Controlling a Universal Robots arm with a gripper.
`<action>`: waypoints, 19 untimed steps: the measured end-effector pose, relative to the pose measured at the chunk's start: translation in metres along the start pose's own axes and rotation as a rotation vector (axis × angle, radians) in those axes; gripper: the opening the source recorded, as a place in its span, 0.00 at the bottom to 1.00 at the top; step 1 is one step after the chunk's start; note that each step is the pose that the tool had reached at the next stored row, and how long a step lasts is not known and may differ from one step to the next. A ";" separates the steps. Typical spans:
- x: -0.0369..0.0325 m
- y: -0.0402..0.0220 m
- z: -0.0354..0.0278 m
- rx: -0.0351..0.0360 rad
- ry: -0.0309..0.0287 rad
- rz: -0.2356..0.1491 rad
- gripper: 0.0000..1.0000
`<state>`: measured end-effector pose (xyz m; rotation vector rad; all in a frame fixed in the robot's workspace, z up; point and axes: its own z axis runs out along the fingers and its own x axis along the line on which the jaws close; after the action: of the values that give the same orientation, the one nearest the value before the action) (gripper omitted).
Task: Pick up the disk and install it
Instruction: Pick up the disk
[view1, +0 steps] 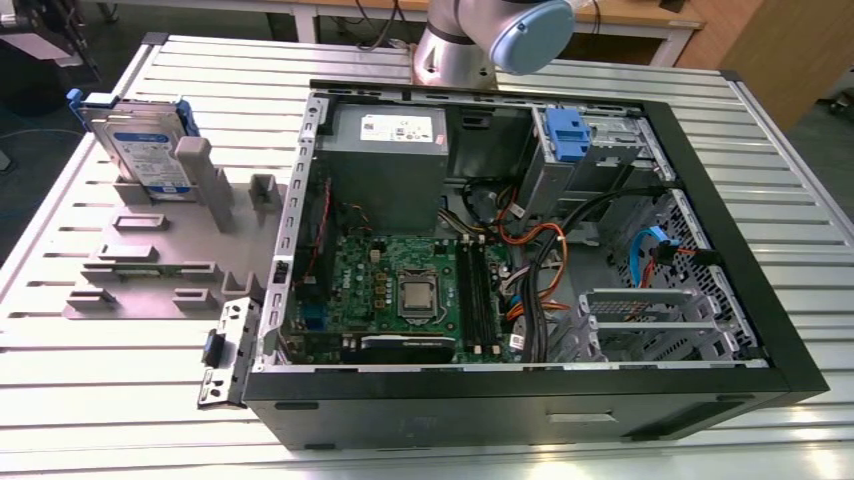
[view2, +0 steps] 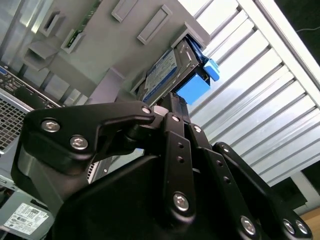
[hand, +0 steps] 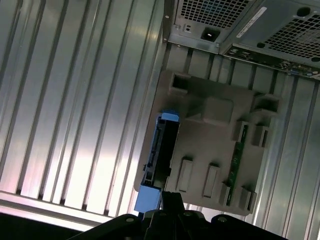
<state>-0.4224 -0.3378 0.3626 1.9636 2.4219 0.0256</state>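
The disk (view1: 140, 145) is a silver drive with a white-and-blue label and blue side rails. It stands on edge in a slot of the grey holder plate (view1: 147, 250), at the exterior view's left, beside the open computer case (view1: 801, 330). In both wrist views the disk (view2: 167, 75) (hand: 162, 150) sits in that holder, well beyond the fingertips. My gripper (view2: 167, 102) (hand: 169, 196) hangs apart from the disk, its black fingers drawn together with nothing between them.
Inside the case are a grey power supply box (view1: 387, 150), a motherboard (view1: 400, 290), loose cables (view1: 534, 250) and a drive bay with a blue latch (view1: 567, 135). The arm's base (view1: 461, 45) stands behind the case. A ribbed metal table (view1: 107, 400) surrounds everything.
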 end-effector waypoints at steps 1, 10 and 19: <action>0.0001 0.0000 0.0001 0.0002 -0.0003 0.011 0.11; 0.0003 0.0000 0.0002 0.0008 -0.0019 0.067 0.11; 0.0004 0.0001 0.0003 0.0008 -0.0022 0.078 0.11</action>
<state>-0.4224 -0.3374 0.3624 2.0562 2.3432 0.0238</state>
